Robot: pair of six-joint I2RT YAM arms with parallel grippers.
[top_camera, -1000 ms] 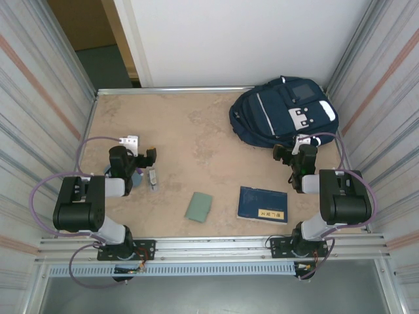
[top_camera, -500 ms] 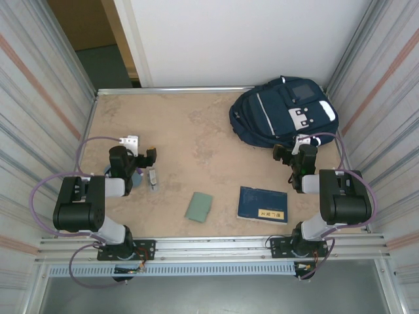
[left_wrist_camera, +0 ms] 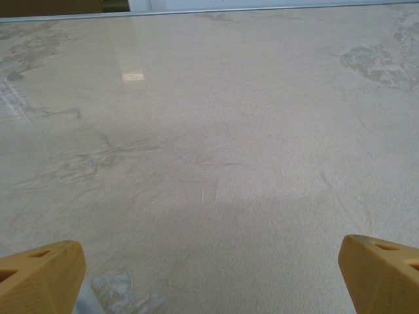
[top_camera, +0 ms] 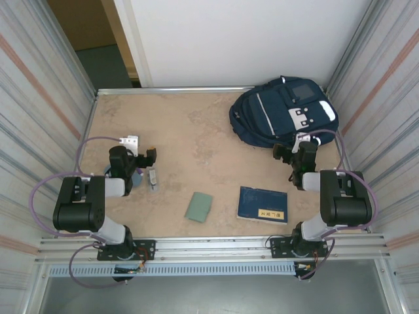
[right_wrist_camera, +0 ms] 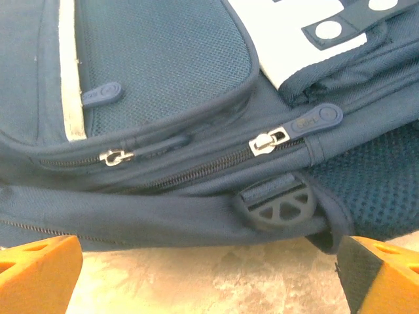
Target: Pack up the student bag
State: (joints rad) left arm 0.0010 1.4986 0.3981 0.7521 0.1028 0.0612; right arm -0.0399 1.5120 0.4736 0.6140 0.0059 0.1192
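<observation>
The student bag (top_camera: 283,110), a navy backpack with white stripes and a white buckle patch, lies at the far right of the table. My right gripper (top_camera: 296,152) stands open just in front of its near edge. In the right wrist view the bag (right_wrist_camera: 163,98) fills the upper frame, zips closed, with two metal zip pulls (right_wrist_camera: 270,141) showing. The right gripper (right_wrist_camera: 209,281) has only bare table between its orange fingertips (right_wrist_camera: 39,271). My left gripper (top_camera: 134,159) is open at the left of the table. In its wrist view the left gripper (left_wrist_camera: 209,278) is low over bare table.
A flat dark blue book with a yellow label (top_camera: 262,205) lies near the right arm's base. A small green notebook (top_camera: 198,207) lies at the front middle. A small clear item (top_camera: 152,178) lies by the left gripper. Striped walls close in both sides.
The right gripper has not moved. The left arm and the objects have not moved.
</observation>
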